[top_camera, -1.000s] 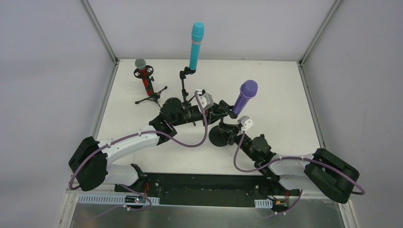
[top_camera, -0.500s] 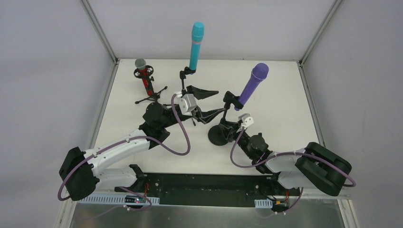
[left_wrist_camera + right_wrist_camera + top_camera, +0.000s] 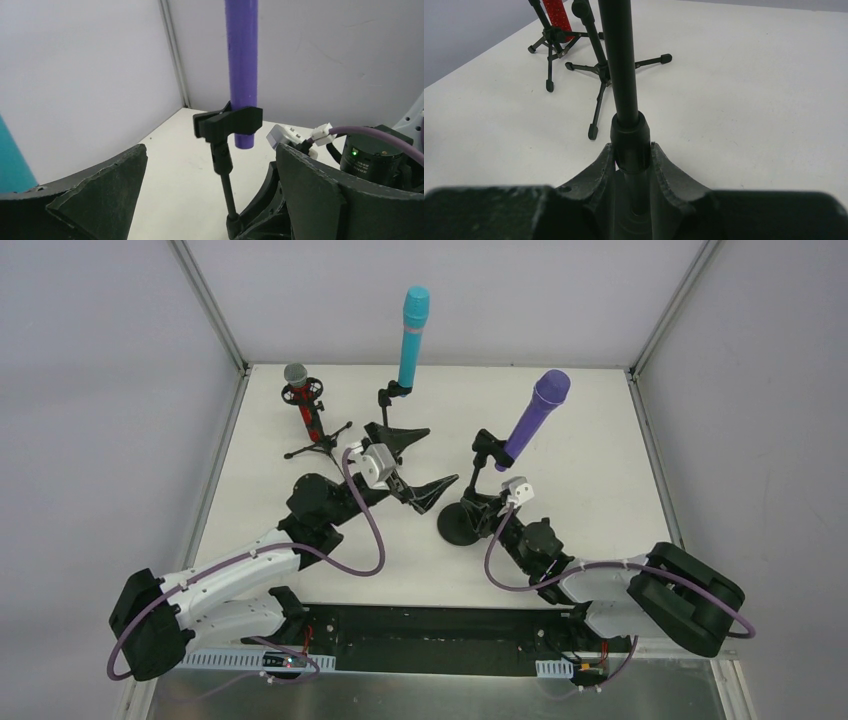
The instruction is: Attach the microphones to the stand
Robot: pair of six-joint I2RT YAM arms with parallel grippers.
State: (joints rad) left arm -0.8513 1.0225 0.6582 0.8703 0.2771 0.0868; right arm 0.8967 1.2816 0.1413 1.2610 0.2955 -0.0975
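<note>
**A:** Gripping low down, the right gripper (image 3: pixel 631 156) has both fingers pinched tight on the pole of the round-base stand (image 3: pixel 620 65), right at the collar above its base!

**B:** And the left gripper (image 3: pixel 211 148)?

**A:** Spread wide, nothing in it. It sits just left of that stand, one finger (image 3: pixel 100 187) on each side of the wrist view, touching neither pole nor clip.

**B:** Where's the purple microphone (image 3: pixel 537 412)?

**A:** Up in the stand's black clip (image 3: pixel 230 122), tail poking out below, head leaning up and away to the right of the base (image 3: pixel 458 525).

**B:** The other two?

**A:** Beyond the round-base stand and to its left, the cyan microphone (image 3: pixel 412 332) stands upright on a small tripod (image 3: pixel 599 70). Further left again, well apart from the stand, the red microphone (image 3: pixel 306 410) with its grey mesh head sits on its own tripod (image 3: pixel 550 40). All of it is on the white table (image 3: pixel 600 470).
</note>
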